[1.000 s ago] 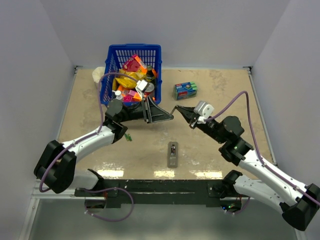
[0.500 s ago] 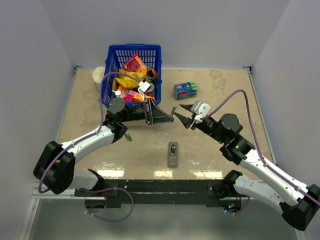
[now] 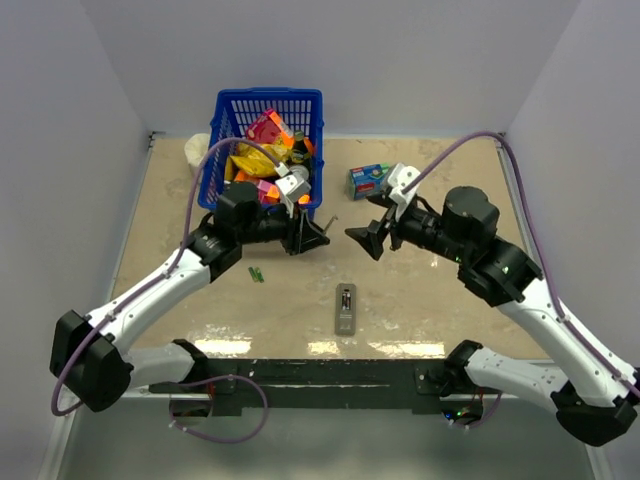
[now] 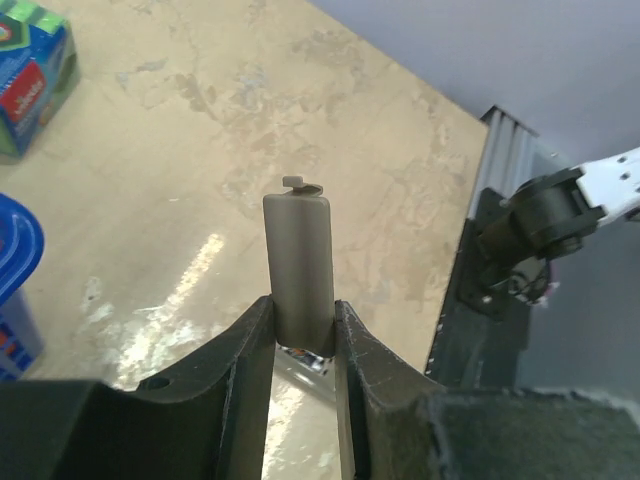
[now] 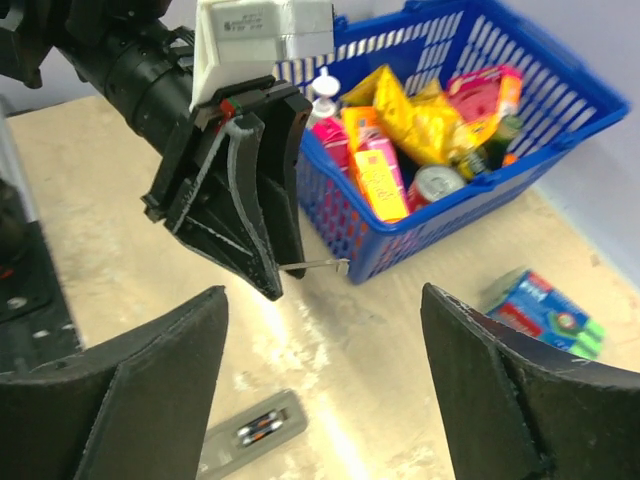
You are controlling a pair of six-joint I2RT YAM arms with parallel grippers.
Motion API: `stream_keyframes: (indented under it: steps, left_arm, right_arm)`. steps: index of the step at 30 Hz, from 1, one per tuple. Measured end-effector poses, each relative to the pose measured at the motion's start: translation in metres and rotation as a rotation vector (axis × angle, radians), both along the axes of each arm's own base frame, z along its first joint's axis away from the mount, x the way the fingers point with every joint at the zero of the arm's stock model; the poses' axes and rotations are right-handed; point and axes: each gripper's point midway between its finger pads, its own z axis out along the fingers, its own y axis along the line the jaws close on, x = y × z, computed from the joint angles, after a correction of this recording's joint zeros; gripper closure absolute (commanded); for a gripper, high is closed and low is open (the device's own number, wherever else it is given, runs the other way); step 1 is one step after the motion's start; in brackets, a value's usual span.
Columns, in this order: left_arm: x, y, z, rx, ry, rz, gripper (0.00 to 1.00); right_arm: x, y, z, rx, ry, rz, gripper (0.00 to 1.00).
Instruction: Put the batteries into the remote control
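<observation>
The grey remote control [image 3: 345,309] lies flat near the table's front middle, its back compartment uncovered. The batteries [image 3: 346,298] sit inside it, dark with pale tips; the right wrist view shows them [image 5: 255,430] in the remote control [image 5: 250,438] too. My left gripper [image 3: 322,236] hangs above the table by the basket, shut on the small grey cover [image 4: 297,255], which sticks out past its fingertips [image 4: 350,330]. My right gripper [image 3: 364,240] faces it a short way off, open and empty, its fingers [image 5: 150,390] spread wide.
A blue basket [image 3: 222,130] full of packets and bottles stands at the back left, with a white lump [image 3: 197,150] beside it. A blue-green box [image 3: 370,179] lies at the back middle. A tiny bright-green pair of sticks [image 3: 257,274] lies left of the remote.
My right gripper has gone from shut to open and lifted back from the left gripper's tip. The left gripper has drawn back to the left, still holding the cover.
</observation>
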Motion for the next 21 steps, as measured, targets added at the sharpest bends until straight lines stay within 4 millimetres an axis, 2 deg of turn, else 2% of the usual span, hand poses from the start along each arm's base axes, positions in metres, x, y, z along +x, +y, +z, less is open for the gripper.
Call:
stream_keyframes:
  steps: [6, 11, 15, 21]
  left_arm:
    - [-0.008, 0.011, -0.015, 0.144, -0.173, -0.051, 1.00]
    - [-0.018, 0.014, -0.011, 0.190, -0.306, -0.118, 1.00]
    - [-0.026, 0.014, -0.008, 0.212, -0.391, -0.167, 1.00]
    - [-0.037, 0.008, -0.007, 0.222, -0.457, -0.226, 1.00]
  right_arm:
    - [-0.004, 0.018, -0.012, -0.037, 0.218, 0.094, 0.17]
    - [-0.001, 0.026, -0.033, -0.087, 0.395, 0.173, 0.22]
    - [-0.008, 0.030, -0.058, -0.138, 0.511, 0.240, 0.25]
    - [-0.020, 0.034, -0.070, -0.159, 0.577, 0.306, 0.28]
